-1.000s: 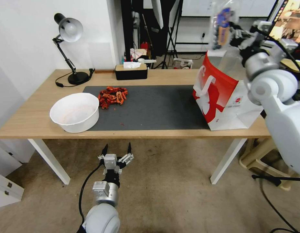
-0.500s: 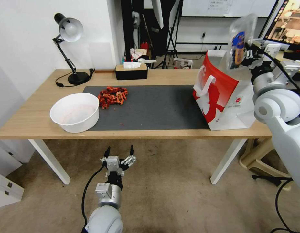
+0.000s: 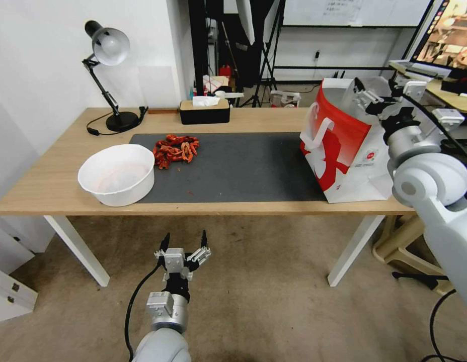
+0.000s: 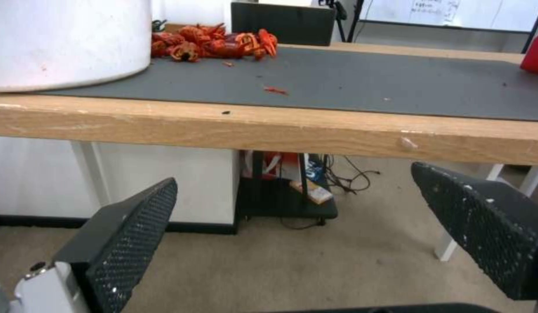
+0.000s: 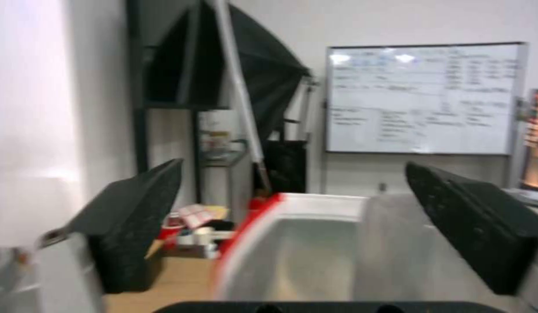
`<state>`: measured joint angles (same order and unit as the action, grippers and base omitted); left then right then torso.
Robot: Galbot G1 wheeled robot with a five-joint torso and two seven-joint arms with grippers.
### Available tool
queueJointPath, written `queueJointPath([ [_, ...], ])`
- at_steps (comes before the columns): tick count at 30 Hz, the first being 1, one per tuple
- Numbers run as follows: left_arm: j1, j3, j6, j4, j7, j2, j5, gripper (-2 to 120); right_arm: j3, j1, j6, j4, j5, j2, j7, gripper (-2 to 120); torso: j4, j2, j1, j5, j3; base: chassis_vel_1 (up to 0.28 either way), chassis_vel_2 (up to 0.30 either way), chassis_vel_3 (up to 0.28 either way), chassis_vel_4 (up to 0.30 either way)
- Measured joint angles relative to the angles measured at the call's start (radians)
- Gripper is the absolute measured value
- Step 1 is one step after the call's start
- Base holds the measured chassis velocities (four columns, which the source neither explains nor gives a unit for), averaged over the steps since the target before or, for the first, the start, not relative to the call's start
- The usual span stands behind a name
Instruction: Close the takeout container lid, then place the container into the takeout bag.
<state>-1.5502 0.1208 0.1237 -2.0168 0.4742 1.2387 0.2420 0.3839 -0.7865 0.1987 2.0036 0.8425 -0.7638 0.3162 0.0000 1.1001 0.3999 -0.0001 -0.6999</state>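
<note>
The takeout bag (image 3: 344, 151), white with red panels and flat handles, stands on the table's right end. My right gripper (image 3: 378, 90) hangs open just above its mouth with nothing between the fingers. In the right wrist view the same gripper (image 5: 303, 226) is spread wide over the bag's (image 5: 315, 256) white inside. The takeout container and its lid are out of view. My left gripper (image 3: 184, 240) is parked open below the table's front edge, over the carpet; in its own wrist view the gripper (image 4: 307, 230) faces that edge (image 4: 280, 130).
A big white bowl (image 3: 117, 173) sits front left, beside a heap of red crayfish (image 3: 175, 148) on the dark mat (image 3: 243, 166). A desk lamp (image 3: 110, 75) and a black tissue box (image 3: 204, 110) stand at the back. A desk with a monitor is on the right.
The clear container my right gripper held above the bag is gone from it. That gripper has dropped to the bag's mouth and stands open. The left arm barely moved.
</note>
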Motion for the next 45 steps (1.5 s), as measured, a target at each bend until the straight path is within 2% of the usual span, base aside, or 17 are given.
queueJointPath([
  [2,-0.001,0.0,0.0,-0.001,0.0,0.0,0.0,100,0.003,-0.008,-0.002,0.009,0.002,0.004,-0.01,100,0.0,0.0,0.0,0.0,0.0,0.0,0.0,0.0,0.0],
  [3,-0.003,0.001,0.001,-0.002,-0.001,0.002,-0.002,100,0.017,-0.049,-0.012,0.05,0.012,0.018,-0.052,106,0.0001,0.0,0.0,0.0001,0.0,0.0,0.0,0.0,0.0],
  [5,-0.003,0.002,0.001,-0.003,-0.001,0.003,-0.002,100,0.022,-0.064,-0.015,0.062,0.014,0.022,-0.065,107,0.0002,0.0,0.0,-0.0001,0.0,0.0,0.0,0.0,0.0],
  [7,-0.004,0.004,0.005,-0.003,-0.004,0.005,-0.002,100,0.048,-0.148,-0.033,0.119,0.013,0.036,-0.121,112,0.0001,0.0,0.0,0.0,0.0,0.0,0.0,0.0,0.0],
  [16,-0.007,0.016,0.032,-0.003,-0.026,0.005,0.002,100,0.126,-0.379,-0.094,0.227,-0.068,0.006,-0.17,114,0.0,0.0,0.0,-0.0002,0.0,0.0,0.0,0.0,0.0],
  [19,-0.008,0.021,0.041,0.001,-0.027,0.006,-0.008,100,0.135,-0.455,-0.129,0.238,-0.115,-0.029,-0.17,112,0.0001,0.0,0.0,0.0001,0.0,0.0,0.0,0.0,0.0],
  [22,-0.01,0.03,0.058,0.007,-0.029,0.013,-0.014,100,0.143,-0.555,-0.187,0.24,-0.189,-0.104,-0.169,107,0.0001,0.0,0.0,0.0,0.0,0.0,0.0,0.0,0.0],
  [23,-0.01,0.03,0.058,0.007,-0.029,0.013,-0.014,100,0.143,-0.555,-0.187,0.24,-0.189,-0.104,-0.169,107,0.0001,0.0,0.0,0.0,0.0,0.0,0.0,0.0,0.0],
  [25,-0.01,0.042,0.059,0.013,-0.029,0.017,-0.017,100,0.142,-0.627,-0.244,0.235,-0.255,-0.174,-0.169,102,0.0,0.0,0.0,0.0,0.0,0.0,0.0,0.0,0.0],
  [26,-0.01,0.042,0.059,0.013,-0.029,0.017,-0.017,100,0.142,-0.627,-0.244,0.235,-0.255,-0.174,-0.169,102,0.0,0.0,0.0,0.0,0.0,0.0,0.0,0.0,0.0],
  [28,-0.01,0.054,0.075,0.022,-0.034,0.019,-0.017,100,0.132,-0.703,-0.325,0.208,-0.339,-0.253,-0.174,100,-0.0002,0.0,0.0,0.0,0.0,0.0,0.0,0.0,0.0],
  [30,-0.009,0.056,0.083,0.024,-0.039,0.019,-0.017,100,0.129,-0.725,-0.351,0.195,-0.365,-0.278,-0.175,100,0.0003,0.0,0.0,-0.0001,0.0,0.0,0.0,0.0,0.0],
  [33,-0.01,0.052,0.096,0.02,-0.075,0.015,0.011,100,0.109,-0.801,-0.448,0.136,-0.471,-0.356,-0.179,100,0.0,0.0,0.0,-0.0002,0.0,0.0,0.0,0.0,0.0],
  [37,-0.003,0.05,0.114,0.026,-0.087,0.02,-0.001,100,0.09,-0.84,-0.51,0.09,-0.527,-0.402,-0.179,100,-0.0002,0.0,0.0,-0.0001,0.0,0.0,0.0,0.0,0.0],
  [45,-0.002,0.054,0.133,0.04,-0.089,0.023,-0.013,100,0.091,-0.865,-0.554,0.034,-0.545,-0.443,-0.191,100,0.0002,0.0,0.0,-0.0001,0.0,0.0,0.0,0.0,0.0],
])
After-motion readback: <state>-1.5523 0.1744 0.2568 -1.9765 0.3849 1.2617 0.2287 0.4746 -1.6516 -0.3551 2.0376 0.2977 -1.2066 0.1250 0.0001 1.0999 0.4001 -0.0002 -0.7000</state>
